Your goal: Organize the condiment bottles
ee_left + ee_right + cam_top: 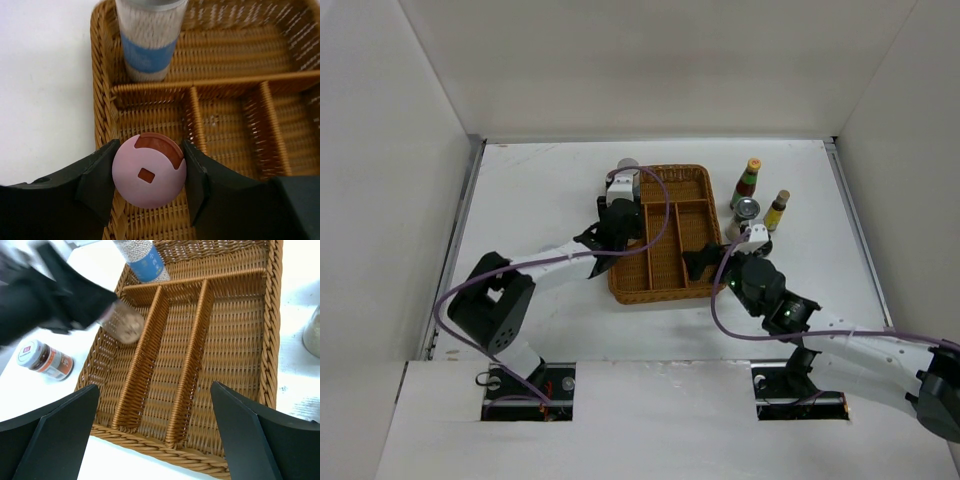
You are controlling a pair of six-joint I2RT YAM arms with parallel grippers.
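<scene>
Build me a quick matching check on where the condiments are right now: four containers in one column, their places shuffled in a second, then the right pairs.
Things:
1. pink-lidded jar
2. blue-label bottle
3. red-label jar
4. silver-lidded jar

Places:
A. on the table, right of the wicker tray
B. clamped in the left gripper
C. standing upright on the table, left of the tray
D. upright in the tray's far cross compartment

Pairs: 1-B, 2-D, 3-C, 4-A
</scene>
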